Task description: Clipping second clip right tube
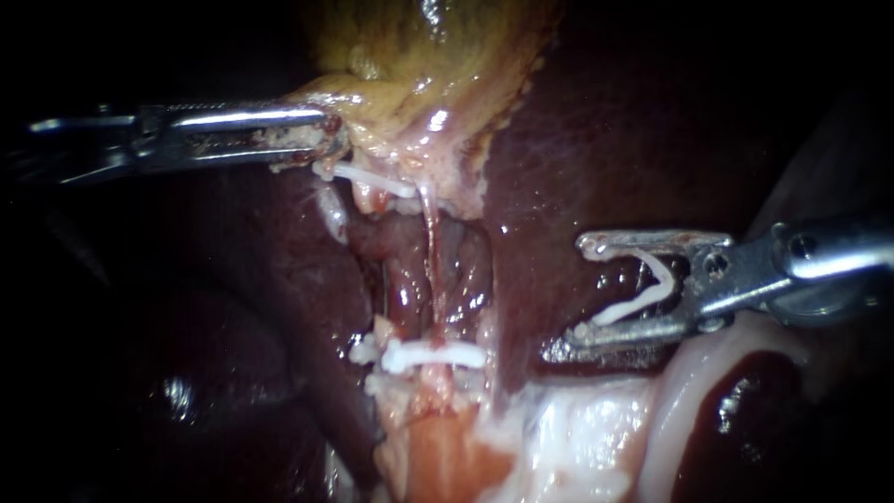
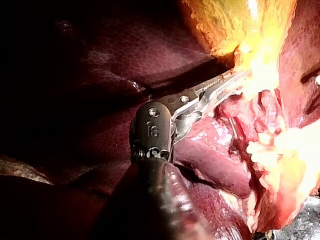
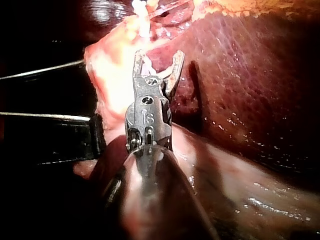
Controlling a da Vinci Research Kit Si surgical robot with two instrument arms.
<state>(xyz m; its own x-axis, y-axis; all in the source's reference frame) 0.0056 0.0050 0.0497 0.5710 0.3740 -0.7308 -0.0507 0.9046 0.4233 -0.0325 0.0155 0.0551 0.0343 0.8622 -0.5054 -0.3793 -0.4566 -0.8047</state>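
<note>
Left instrument (image 1: 328,138) jaws clamp the gallbladder (image 1: 419,56) edge (tips buried in tissue); right instrument (image 1: 573,296) jaws, wide apart, hold a clip (image 1: 633,304) between them.

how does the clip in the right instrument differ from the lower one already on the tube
The loaded clip is open, legs spread in a V; the lower clip is closed flat. The loaded clip sits in the right instrument over the liver, clear of the tube; the lower clip lies across that tube. Both are white.
</note>
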